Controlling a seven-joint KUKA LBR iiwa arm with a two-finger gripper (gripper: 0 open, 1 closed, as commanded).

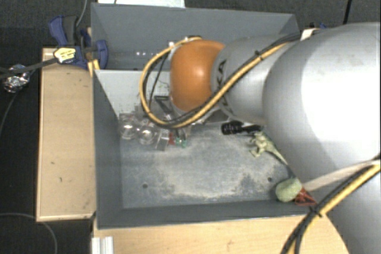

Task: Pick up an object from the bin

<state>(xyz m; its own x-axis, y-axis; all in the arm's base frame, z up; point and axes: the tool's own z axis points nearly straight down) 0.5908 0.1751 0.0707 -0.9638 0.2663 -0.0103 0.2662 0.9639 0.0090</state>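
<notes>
Grey metal bin (196,181): a green lump (289,189) lies in front, well right of the orange wrist cover (193,74). A black pen (241,127) lies just right of the cover. Clear plastic bits (138,128) sit just below its left edge. I cannot tell whether the jaws are spread or pressed together.

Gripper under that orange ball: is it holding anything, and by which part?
It cannot be told: the orange cover hides most of the gripper, down beside clear plastic things.

No text, label, brand, number or sign can be read on the bin (107,146) or the loose things.
</notes>
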